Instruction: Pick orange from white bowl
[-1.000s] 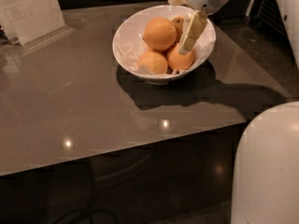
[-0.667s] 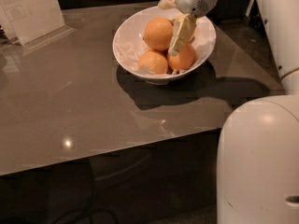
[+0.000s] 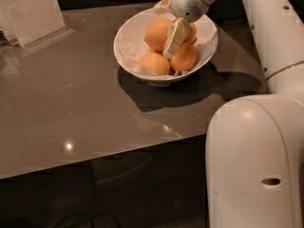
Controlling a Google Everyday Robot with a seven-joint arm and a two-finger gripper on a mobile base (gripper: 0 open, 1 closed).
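The white bowl stands on the grey table and holds several oranges. The large, light-orange orange sits at the back left of the pile. Three smaller, deeper-orange fruits lie around it: one at the front left, one at the front right, and one at the back right, mostly hidden. My gripper reaches down into the bowl from the upper right. One cream finger lies against the large orange's right side. The other finger shows behind the orange's top. The jaws are open and straddle the orange.
The grey table has its front edge near the bottom left. A clear stand with a white card stands at the far left. My white arm and base fill the right side.
My gripper has moved left across the bowl, from over the right-hand small oranges to the large orange. The oranges and the bowl have not moved.
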